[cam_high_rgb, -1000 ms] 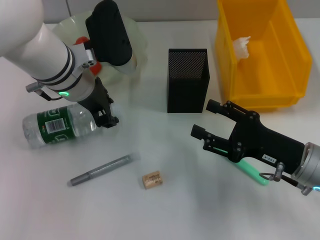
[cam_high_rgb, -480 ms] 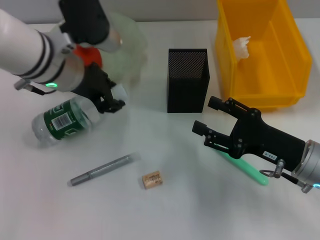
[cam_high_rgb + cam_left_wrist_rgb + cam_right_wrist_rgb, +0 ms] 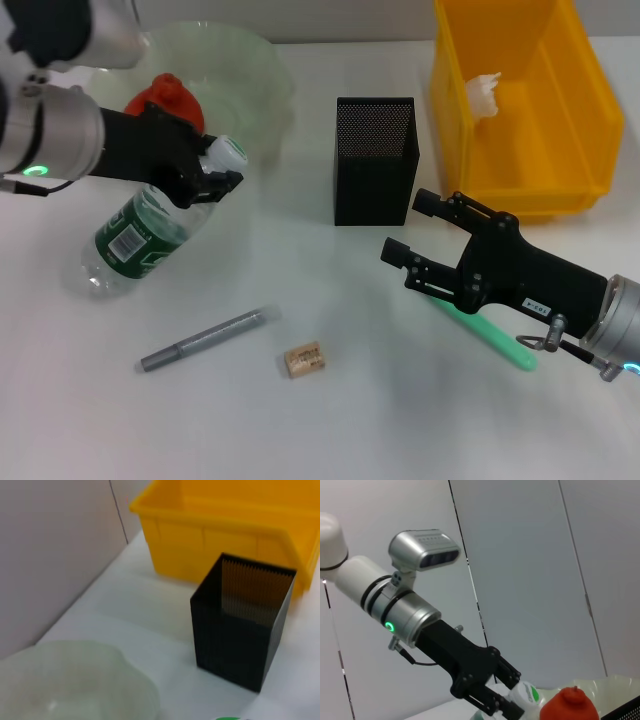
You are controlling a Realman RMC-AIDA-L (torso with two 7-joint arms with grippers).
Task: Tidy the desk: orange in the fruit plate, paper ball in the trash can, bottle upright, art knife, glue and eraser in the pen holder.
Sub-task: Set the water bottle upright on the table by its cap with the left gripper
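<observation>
- Head view: the left gripper (image 3: 212, 172) is clamped round the neck of the clear plastic water bottle (image 3: 140, 236) with the green barcode label, right under its white-and-green cap — the bottle leans, base down on the white desk (image 3: 330, 400) near the left edge, cap end lifted toward the bowl.
- The squat red-orange fruit (image 3: 165, 100) already sits in the wide pale-green scalloped bowl (image 3: 250, 70) at the back-left corner.
- The crumpled white paper wad (image 3: 484, 94) lies inside the big yellow rectangular bin (image 3: 580, 110) at the back-right.
- The tall black mesh cup (image 3: 375, 160) stands mid-desk toward the back, between bowl and bin, touching neither.
- The right gripper (image 3: 405, 235) hovers over the right side of the desk, fingers apart and holding nothing, with a green stick-like thing (image 3: 495, 342) lying under the arm.
- Near the front edge: a grey pen-shaped tool (image 3: 203, 339) and just beside it the tiny tan eraser block (image 3: 304, 359) — close, not touching.
- Right wrist view catches the left gripper (image 3: 492, 705) on the bottle cap (image 3: 525, 695).
</observation>
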